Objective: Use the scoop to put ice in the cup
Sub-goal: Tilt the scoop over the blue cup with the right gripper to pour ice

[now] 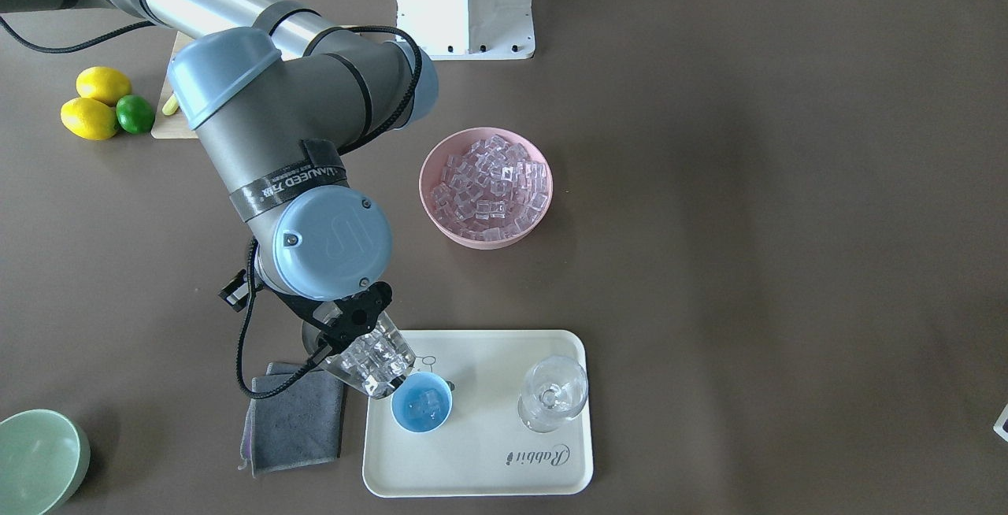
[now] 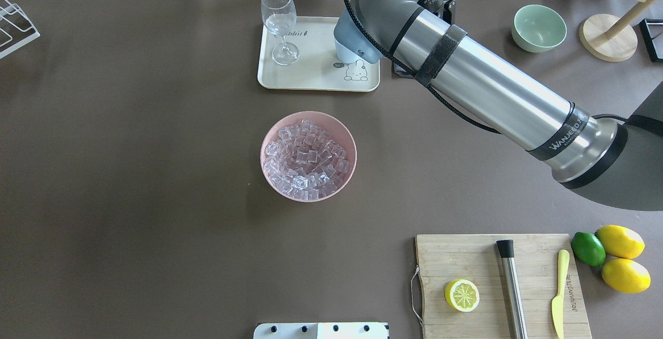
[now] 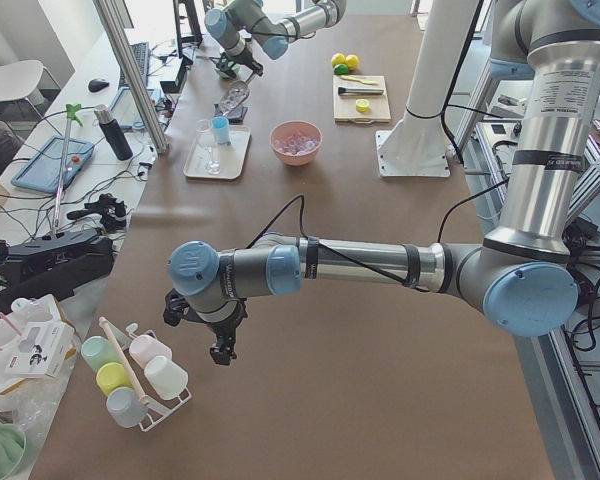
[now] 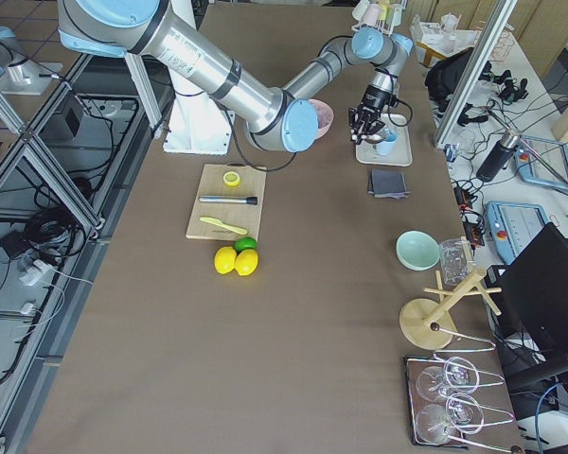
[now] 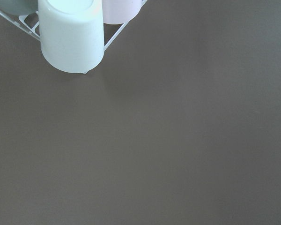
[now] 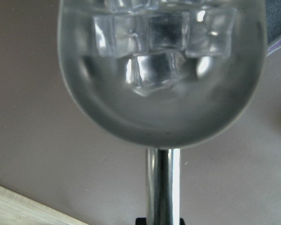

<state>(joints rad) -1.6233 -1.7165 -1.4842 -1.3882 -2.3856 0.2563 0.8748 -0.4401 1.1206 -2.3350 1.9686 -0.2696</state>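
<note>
My right gripper [image 1: 350,326] is shut on the handle of the silver scoop [image 1: 372,363]. It holds the scoop tilted, with its mouth at the rim of the light-blue cup [image 1: 422,406] on the cream tray [image 1: 480,468]. Several clear ice cubes lie in the scoop [image 6: 159,70], and a few lie in the cup. The pink bowl [image 2: 308,156] mid-table is full of ice [image 1: 490,180]. In the overhead view the arm hides the cup. My left gripper [image 3: 220,350] hangs over bare table far from the tray; I cannot tell whether it is open.
A clear stemmed glass [image 1: 554,393] stands on the tray beside the cup. A grey cloth [image 1: 295,420] lies next to the tray, with a pale-green bowl [image 1: 35,460] beyond it. A cutting board [image 2: 497,282] holds a steel cylinder [image 2: 510,287]. A cup rack [image 5: 70,37] is near my left gripper.
</note>
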